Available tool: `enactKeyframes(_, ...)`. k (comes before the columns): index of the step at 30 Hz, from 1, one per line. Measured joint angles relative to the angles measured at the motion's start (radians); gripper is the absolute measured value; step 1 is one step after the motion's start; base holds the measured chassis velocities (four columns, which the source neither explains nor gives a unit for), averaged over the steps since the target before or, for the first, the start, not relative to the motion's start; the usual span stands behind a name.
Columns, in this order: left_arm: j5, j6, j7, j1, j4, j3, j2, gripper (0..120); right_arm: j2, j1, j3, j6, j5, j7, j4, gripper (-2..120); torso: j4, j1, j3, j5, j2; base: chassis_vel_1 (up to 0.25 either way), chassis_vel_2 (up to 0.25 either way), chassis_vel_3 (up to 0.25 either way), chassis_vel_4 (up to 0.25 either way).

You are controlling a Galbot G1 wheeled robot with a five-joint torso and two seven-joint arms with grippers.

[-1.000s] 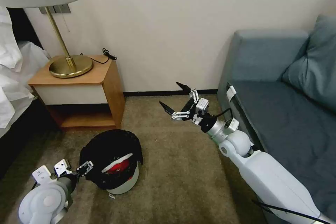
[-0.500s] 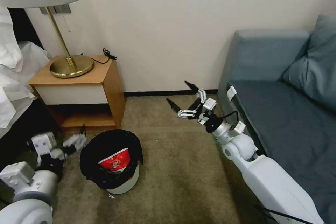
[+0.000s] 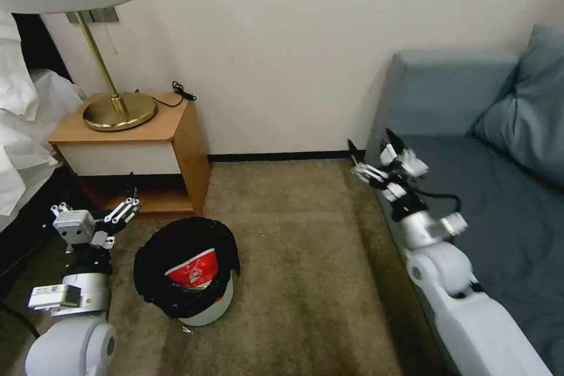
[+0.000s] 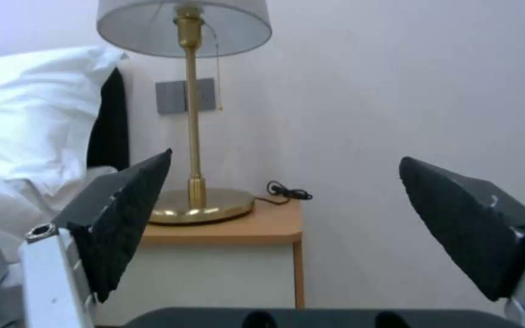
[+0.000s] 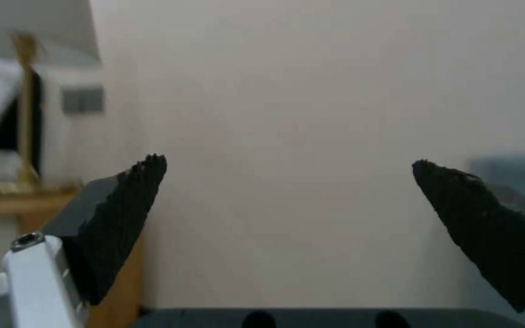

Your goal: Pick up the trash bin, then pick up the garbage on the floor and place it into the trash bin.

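A tan carpet (image 3: pixel 294 282) is lying between nightstand (image 3: pixel 141 147) and sofa (image 3: pixel 487 188). The left gripper (image 3: pixel 130 204), fingers spread and empty, is hanging just beside the trash bin (image 3: pixel 188 273), which holds a red-and-white packet (image 3: pixel 194 270). The right gripper (image 3: pixel 373 155), likewise gaping, is hovering well apart from the bin, at the sofa's edge.

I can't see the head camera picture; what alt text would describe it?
A white trash bin with a black liner stands on carpet, a red-and-white packet inside. The left end effector hangs open beside it; the right end effector hangs open by a blue sofa.
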Motion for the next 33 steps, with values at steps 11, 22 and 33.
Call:
enactKeyframes(11, -0.032, 0.03, -0.004, -0.033, 0.041, 0.018, 0.027, 100, -0.014, -0.099, 0.095, -0.054, -0.066, 0.05, 0.003, 100, 0.0002, 0.0, 0.0, -0.0003, 0.0, 0.0, 0.0, 0.0, 0.0)
enactKeyframes(22, -0.054, 0.046, -0.014, -0.031, 0.035, 0.017, 0.038, 100, -0.024, -0.099, 0.1, -0.069, -0.064, 0.05, 0.006, 100, 0.0005, 0.0, 0.0, -0.0003, 0.0, 0.0, 0.0, 0.0, 0.0)
enactKeyframes(33, -0.055, 0.048, -0.015, -0.03, 0.033, 0.017, 0.038, 100, -0.025, -0.095, 0.096, -0.069, -0.063, 0.048, 0.006, 100, 0.0003, 0.0, 0.0, -0.0003, 0.0, 0.0, 0.0, 0.0, 0.0)
